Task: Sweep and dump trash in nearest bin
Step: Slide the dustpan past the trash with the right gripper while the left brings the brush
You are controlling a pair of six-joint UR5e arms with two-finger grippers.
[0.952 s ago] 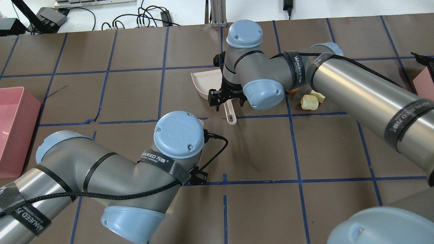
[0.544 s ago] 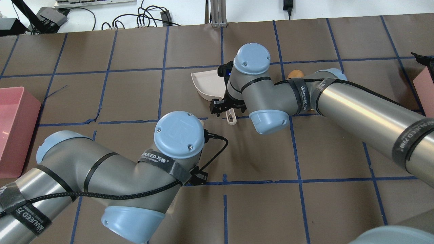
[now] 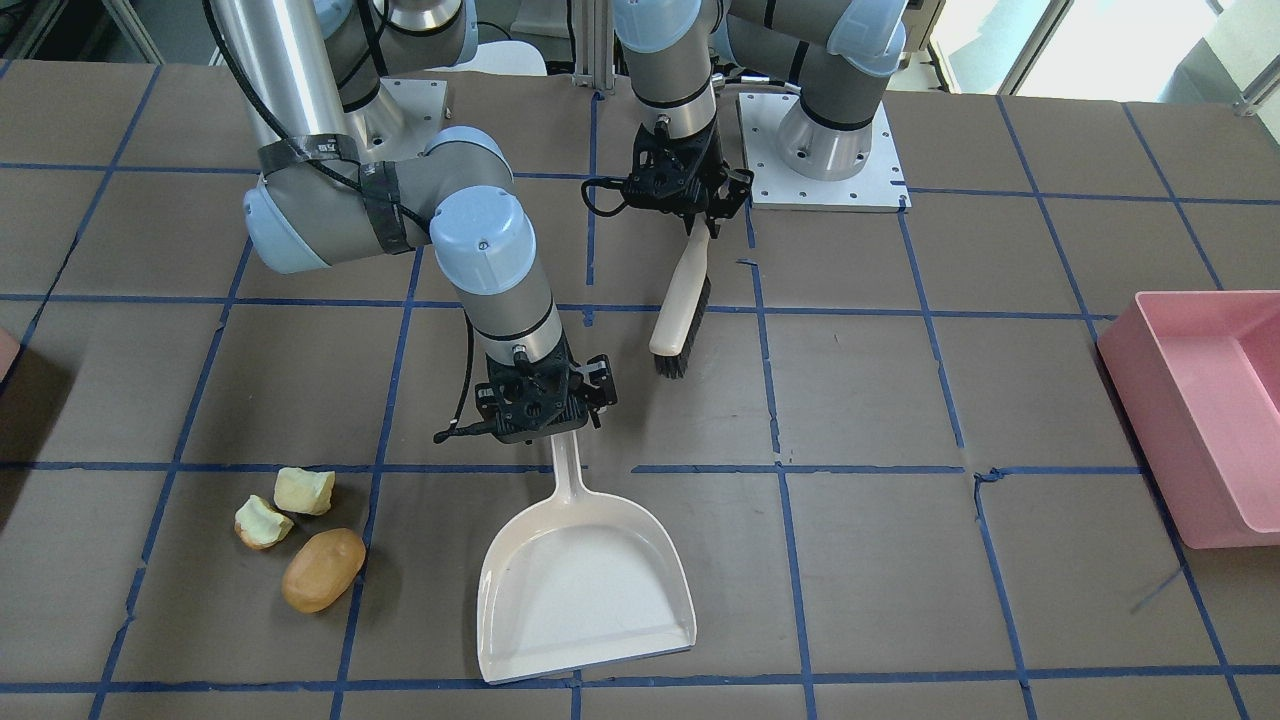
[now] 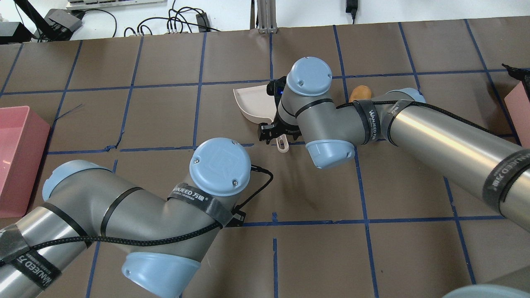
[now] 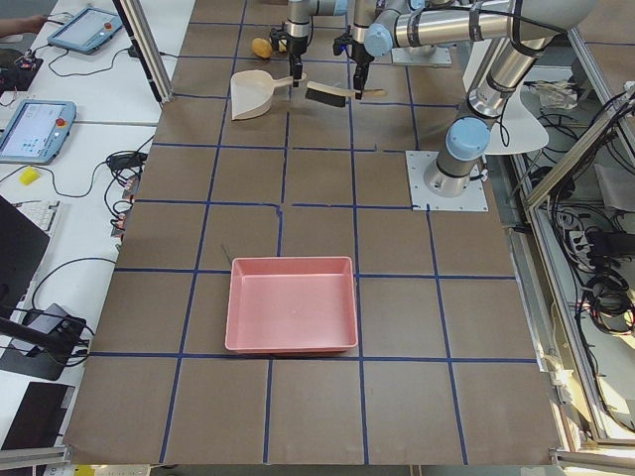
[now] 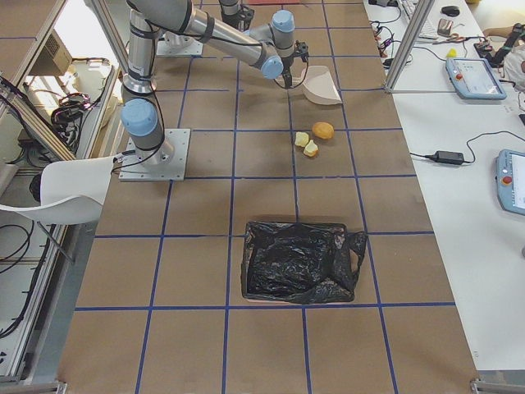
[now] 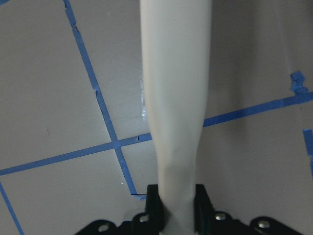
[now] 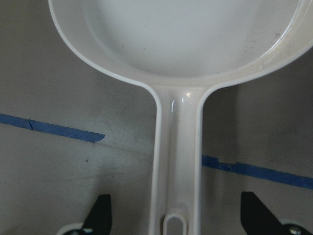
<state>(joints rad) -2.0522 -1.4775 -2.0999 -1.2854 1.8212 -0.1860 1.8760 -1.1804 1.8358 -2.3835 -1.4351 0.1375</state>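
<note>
On the counter (image 3: 900, 400): the trash sits in a tight cluster on the robot's right side, two pale chunks (image 3: 304, 490) and an orange-brown oval (image 3: 323, 570) just beside them.
Trash versus pan: the cluster lies near the dustpan (image 3: 585, 590), off to its side and outside it.
Dustpan: it lies flat, handle toward the robot, open mouth toward the far edge.
Right gripper (image 3: 553, 432): it hangs low over the dustpan handle; its fingers (image 8: 100, 215) stand apart on either side of the handle, with a gap showing on both sides.
Left gripper (image 3: 697, 228): its fingers (image 7: 154, 205) are clamped on the pale handle of the brush (image 3: 683, 320).
Brush: it slants down from the grip, bristle end low near the counter; whether the bristles touch is hard to tell.
Black-lined bin (image 6: 299, 263): it stands on the robot's right, beyond the trash from the dustpan.
Pink bin (image 3: 1165, 440): it stands on the robot's left, well apart from the trash.
</note>
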